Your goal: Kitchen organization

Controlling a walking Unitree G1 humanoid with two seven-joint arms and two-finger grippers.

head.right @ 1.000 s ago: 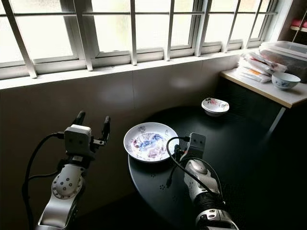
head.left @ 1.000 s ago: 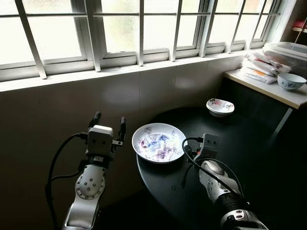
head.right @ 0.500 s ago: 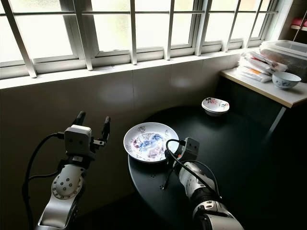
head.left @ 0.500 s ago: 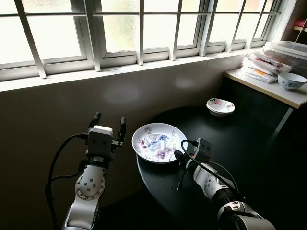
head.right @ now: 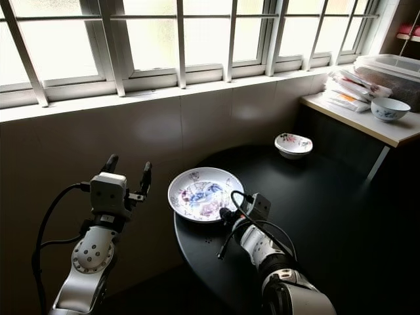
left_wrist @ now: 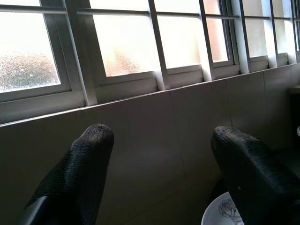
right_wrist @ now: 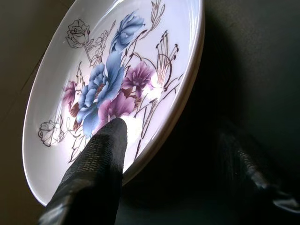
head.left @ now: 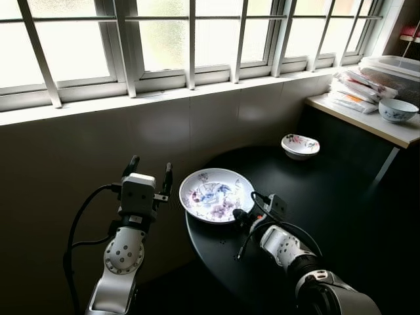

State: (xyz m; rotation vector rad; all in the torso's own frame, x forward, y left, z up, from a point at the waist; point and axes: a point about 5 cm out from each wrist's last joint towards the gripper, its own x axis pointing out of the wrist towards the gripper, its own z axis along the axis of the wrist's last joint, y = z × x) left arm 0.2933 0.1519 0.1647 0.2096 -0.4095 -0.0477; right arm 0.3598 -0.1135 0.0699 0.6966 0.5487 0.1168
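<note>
At the worktop's (head.left: 341,197) near-left edge | right hand (head.left: 240,215) open astride the floral plate's (head.left: 213,193) rim | left hand (head.left: 149,172) open, idle | close squarely on the rim before you lift.

A round black table (head.right: 315,216) is seen in the lower right of the frame, set against a tiled wall (head.right: 164,138) beneath a barred window (head.right: 177,39). A white plate (head.right: 203,193) with a blue and purple flower pattern is placed at the table's left edge. The right gripper (head.right: 226,214) is held at the plate's lower right rim; its fingers cannot be made out clearly. The left gripper (head.right: 126,172) is raised at the left of the frame, its two black fingers spread apart and pointing upward, just left of the plate. A small floral bowl (head.right: 293,145) is set farther back on the table. At the upper right, a second bowl (head.right: 390,109) is placed on a pale counter (head.right: 354,118), beside stacked packets (head.right: 348,92).
</note>
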